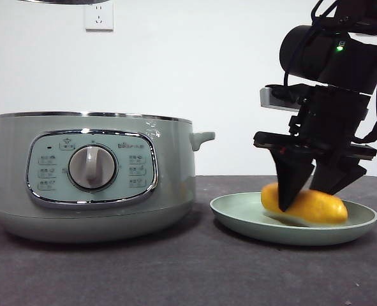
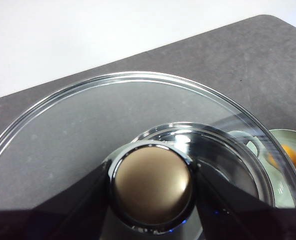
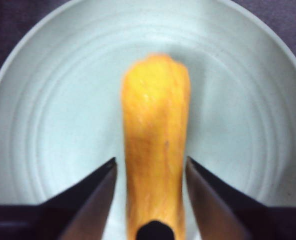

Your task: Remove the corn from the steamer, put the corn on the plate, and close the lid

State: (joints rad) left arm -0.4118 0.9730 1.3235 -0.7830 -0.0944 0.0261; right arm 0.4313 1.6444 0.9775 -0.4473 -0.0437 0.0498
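- Front view: white wall with a socket (image 1: pixel 99 17), dark grey table (image 1: pixel 175 268). The steamer (image 1: pixel 92 175) stands open-topped, no lid on it. Beside it the plate (image 1: pixel 252 220) carries the corn (image 1: pixel 319 207), lying lengthwise across the dish.
- The right gripper (image 1: pixel 312 191) is down at the plate, jaws astride the corn. The cob looks light, stiff and smooth-skinned, so it could roll on the shallow dish; mid-length is the sensible place to hold it.
- Left wrist view: pale wall above, dark tabletop below. The left gripper (image 2: pixel 153 187) is clamped on the knob (image 2: pixel 152 184) of the lid (image 2: pixel 87 125), held up clear of the table. Glass and chrome: heavy-ish, brittle, slick, so the knob is the only real handle. Through the glass, the steamer's handle (image 2: pixel 250 145), and past the rim an orange sliver of corn.
- Right wrist view: plate (image 3: pixel 47 115) fills the picture, corn (image 3: pixel 155 145) along its middle. The right gripper (image 3: pixel 150 175) has its jaws apart, a narrow gap of plate showing either side of the cob. It looks let go, resting on the dish.
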